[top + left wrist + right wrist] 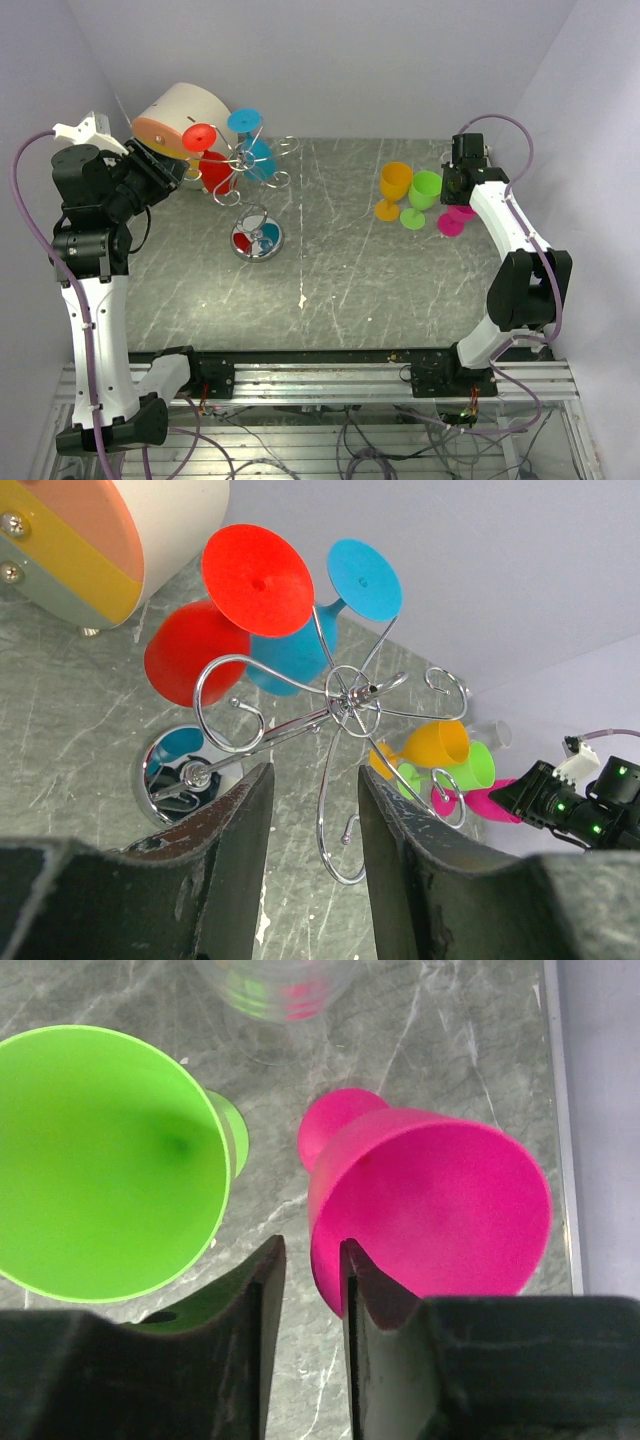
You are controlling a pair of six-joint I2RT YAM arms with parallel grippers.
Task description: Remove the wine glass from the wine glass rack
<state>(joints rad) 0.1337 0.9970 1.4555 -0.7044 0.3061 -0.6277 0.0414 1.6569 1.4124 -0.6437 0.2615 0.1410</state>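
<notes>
Currently two glasses hang upside down from the wine glass rack (345,690), a thin silver wire stand at the far left of the table (330,290), beside a beige drum (130,530). They are a red wine glass (195,665) and a blue wine glass (365,578), their feet caught in the curled wire arms and their bowls close together. The left gripper (313,780) faces the rack, jaws spread with nothing between them. Well to the right, the right gripper (310,1255) hovers over a pink glass (430,1210) and a green glass (100,1160) already on the table, its jaws narrowly parted with the pink glass's edge and bare table showing in the gap. The hanging glasses look like coloured plastic — probably light, stiff and smooth, so slippery rather than fragile. The bowl or stem seems the likeliest hold, easing the foot out along the wire — the spindly rack may tip or drag if tugged.
</notes>
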